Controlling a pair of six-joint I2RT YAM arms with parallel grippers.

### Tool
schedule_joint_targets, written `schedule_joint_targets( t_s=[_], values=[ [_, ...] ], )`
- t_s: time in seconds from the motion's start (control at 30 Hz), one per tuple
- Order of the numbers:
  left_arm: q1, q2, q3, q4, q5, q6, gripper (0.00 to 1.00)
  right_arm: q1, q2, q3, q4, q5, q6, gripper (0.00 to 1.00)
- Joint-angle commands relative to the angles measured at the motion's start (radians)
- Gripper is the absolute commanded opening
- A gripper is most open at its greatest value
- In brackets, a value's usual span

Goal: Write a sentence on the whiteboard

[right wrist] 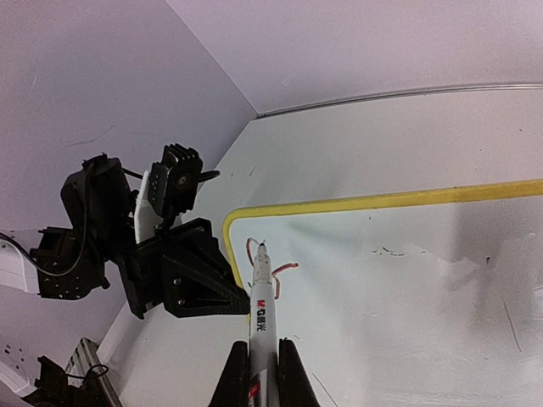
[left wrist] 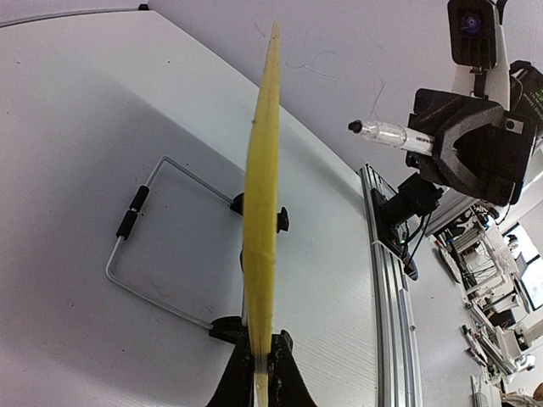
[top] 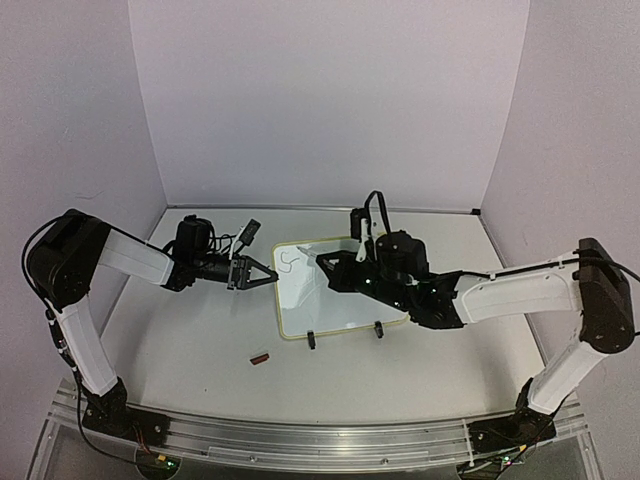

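One small red piece (top: 260,357) is seen nearest. Mid-table, the whiteboard (top: 340,305) is clamped at its left edge by the left gripper (top: 262,273), likely for steadying. The marker (right wrist: 263,305) is pinched in the right gripper (right wrist: 260,377); the sentence (top: 289,262) is barely begun, far-left corner.

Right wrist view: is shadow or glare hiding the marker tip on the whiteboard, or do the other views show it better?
Right wrist: no glare; the marker tip and the first stroke read sharp; a soft grey shadow lies only toward the whiteboard's right side. Top external: the stroke is tiny but visible. Left wrist: the whiteboard shows edge-on, its writing face hidden.
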Motion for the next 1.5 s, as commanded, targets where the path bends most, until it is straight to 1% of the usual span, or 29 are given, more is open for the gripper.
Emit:
schedule_joint_targets(
  t_s=[0.0,1.0,1.47],
  values=[
    [-0.007,-0.026,-0.009,-0.017,-0.005,0.028,0.0,-0.011,-0.015,0.005,0.016,-0.025,-0.016,0.0],
    [-0.01,-0.022,0.0,-0.042,-0.013,0.046,0.0,-0.048,0.102,0.1,-0.01,-0.067,-0.012,0.0],
    [-0.011,-0.024,-0.001,-0.047,-0.015,0.049,0.0,-0.049,0.083,0.044,-0.02,-0.073,0.017,0.0]
  ],
)
